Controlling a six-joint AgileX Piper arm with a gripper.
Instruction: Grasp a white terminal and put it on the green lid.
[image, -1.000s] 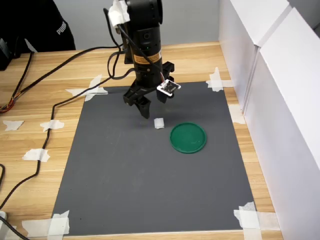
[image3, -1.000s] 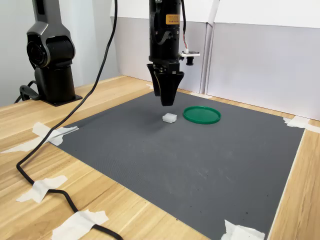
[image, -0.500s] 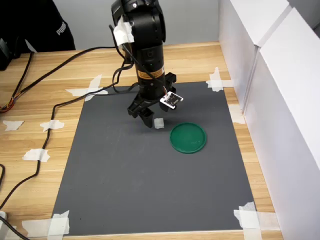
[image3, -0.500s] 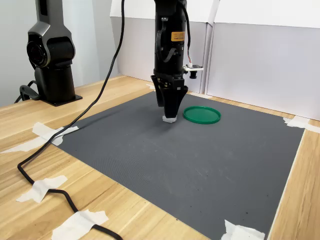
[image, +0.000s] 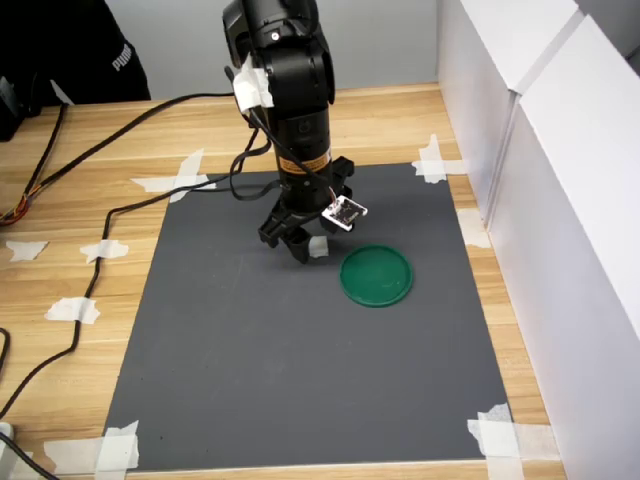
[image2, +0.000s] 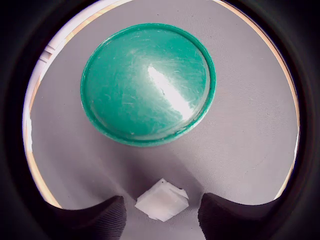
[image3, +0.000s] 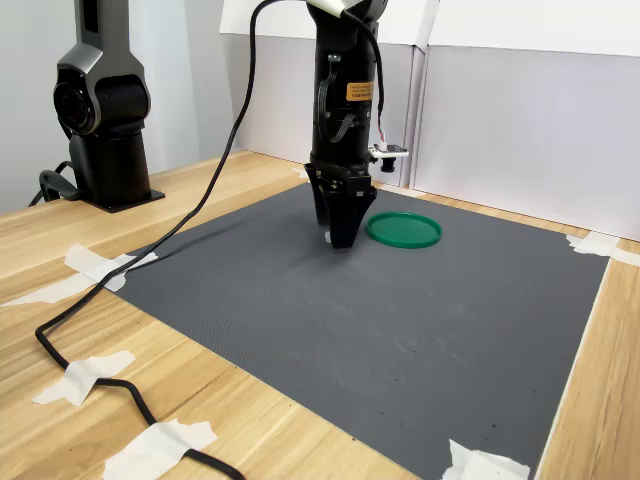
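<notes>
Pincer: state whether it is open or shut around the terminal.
Open. In the wrist view the pincer has its two fingers either side of the white terminal, with gaps showing on both sides.

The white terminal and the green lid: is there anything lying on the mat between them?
Nothing. In the wrist view, only bare grey mat separates the white terminal from the green lid; they do not touch.

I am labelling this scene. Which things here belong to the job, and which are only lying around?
Job:
- white terminal, on the mat between the open fingers
- green lid, nothing on it
- gripper

Lying about:
- grey mat
- tape pieces
- black cable
- white panels
- second arm base
</notes>
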